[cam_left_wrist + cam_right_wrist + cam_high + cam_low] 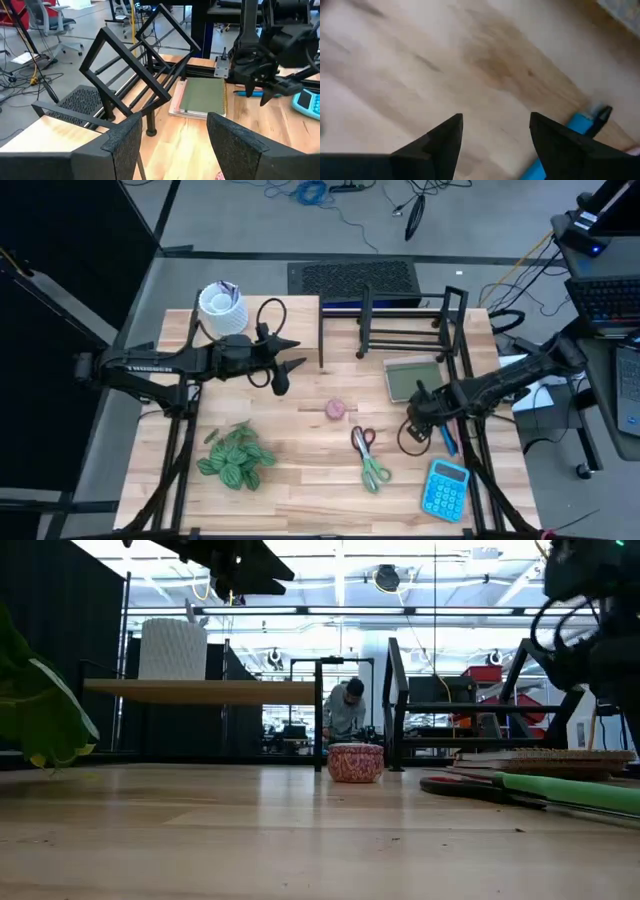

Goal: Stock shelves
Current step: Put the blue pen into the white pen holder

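The riser (250,315), pale wood with a flat top, is standing at the table's back left and carrying a white ribbed pot (221,309). The rack (410,320), black wire frame with upright dividers, is standing just beside it at the back right.

The left gripper (287,368) is hovering off the riser's front edge with fingers spread and nothing between them. The right gripper (420,420) is hanging low over the table in front of the notebook (413,378), fingers likewise spread and empty.

The high view is showing the calculator (445,488), scissors (368,457) and leafy plant (235,458). The low view is showing the small pink tin (355,762) sitting on the table between the two units, and a person (345,712) bending far behind. The right wrist view is showing a blue pen (570,135) lying beside that gripper.

The table (300,480) is light plank wood. Cables are trailing over grey floor behind it.
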`<state>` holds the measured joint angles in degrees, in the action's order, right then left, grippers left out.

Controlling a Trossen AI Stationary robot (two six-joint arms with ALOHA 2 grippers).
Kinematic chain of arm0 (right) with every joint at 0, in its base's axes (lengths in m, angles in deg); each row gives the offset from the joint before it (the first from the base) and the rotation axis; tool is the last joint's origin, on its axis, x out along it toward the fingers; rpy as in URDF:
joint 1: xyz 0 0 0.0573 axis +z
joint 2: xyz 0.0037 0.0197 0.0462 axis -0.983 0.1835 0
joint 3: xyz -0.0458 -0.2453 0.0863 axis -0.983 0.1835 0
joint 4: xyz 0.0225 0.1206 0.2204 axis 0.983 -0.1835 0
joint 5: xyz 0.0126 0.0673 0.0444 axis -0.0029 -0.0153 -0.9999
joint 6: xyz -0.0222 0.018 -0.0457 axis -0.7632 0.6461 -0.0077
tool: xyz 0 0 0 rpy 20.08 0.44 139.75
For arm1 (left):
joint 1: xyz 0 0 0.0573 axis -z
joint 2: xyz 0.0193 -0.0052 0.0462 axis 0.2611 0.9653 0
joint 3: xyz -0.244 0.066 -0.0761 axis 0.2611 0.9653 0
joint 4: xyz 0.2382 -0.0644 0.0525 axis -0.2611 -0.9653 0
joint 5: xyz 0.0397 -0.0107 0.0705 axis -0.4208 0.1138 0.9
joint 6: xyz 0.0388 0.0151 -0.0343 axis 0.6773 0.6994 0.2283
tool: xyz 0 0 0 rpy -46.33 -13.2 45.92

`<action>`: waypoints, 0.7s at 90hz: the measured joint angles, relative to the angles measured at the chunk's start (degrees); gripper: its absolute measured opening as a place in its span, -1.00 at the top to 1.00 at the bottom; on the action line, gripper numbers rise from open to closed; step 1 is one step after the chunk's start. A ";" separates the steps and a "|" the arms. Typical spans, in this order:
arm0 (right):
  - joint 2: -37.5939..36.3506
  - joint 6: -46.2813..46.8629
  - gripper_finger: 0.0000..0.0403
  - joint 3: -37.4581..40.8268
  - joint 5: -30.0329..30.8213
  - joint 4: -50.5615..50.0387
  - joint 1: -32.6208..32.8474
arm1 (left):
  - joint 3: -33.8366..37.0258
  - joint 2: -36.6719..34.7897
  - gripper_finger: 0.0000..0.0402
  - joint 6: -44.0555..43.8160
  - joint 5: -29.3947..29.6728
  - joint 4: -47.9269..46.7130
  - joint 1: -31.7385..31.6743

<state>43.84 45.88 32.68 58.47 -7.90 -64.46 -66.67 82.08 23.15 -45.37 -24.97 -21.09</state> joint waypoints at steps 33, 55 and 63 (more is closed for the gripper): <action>10.85 -6.56 -0.05 -2.17 -2.70 -6.37 -4.16 | 0.04 1.31 -0.04 -0.28 -0.60 -0.16 0.07; 20.78 -9.77 -0.05 -2.17 -6.03 -6.99 -4.12 | 0.05 1.92 -0.04 -0.31 -1.30 -0.31 0.09; 21.85 -10.00 -0.05 -2.17 -6.74 -5.84 -4.12 | 0.05 1.99 -0.04 -0.31 -1.35 -0.56 0.18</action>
<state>65.69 35.88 30.51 51.72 -13.73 -68.57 -66.62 84.07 22.83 -46.71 -25.53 -20.91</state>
